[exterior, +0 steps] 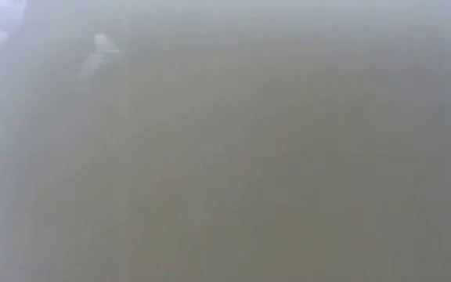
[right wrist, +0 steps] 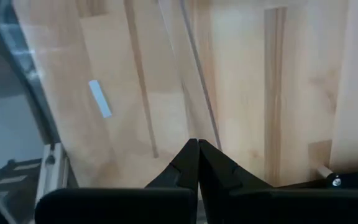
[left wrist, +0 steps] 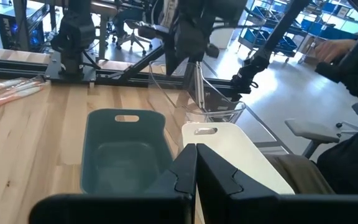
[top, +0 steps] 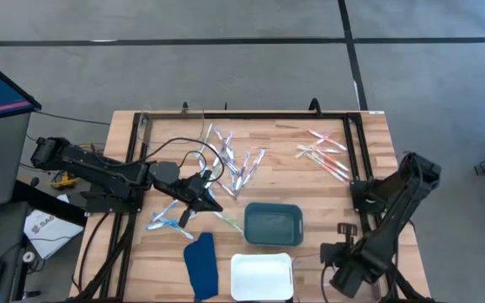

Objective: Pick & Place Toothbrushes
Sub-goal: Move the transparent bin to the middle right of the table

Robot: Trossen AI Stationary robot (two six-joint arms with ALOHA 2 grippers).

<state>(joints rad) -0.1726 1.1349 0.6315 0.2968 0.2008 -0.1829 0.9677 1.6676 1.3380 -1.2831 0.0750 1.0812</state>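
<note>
We see left gripper point(top: 211, 202) over table point(top: 310, 181) middle, jaws closed, empty. Right gripper point(right wrist: 197, 163) moving at right near edge, jaws closed. Toothbrushes point(top: 236, 164) scattered mid-table, beyond teal tray point(top: 272, 224); more point(top: 325, 151) far right.

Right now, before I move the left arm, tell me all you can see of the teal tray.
The teal tray is a shallow rectangular dish, seemingly plastic, with rounded corners and a slot handle in one end wall. It sits flat and upright on the wooden table, just beyond the white tray, and looks empty. The left gripper, shut, points toward it without touching.
</note>
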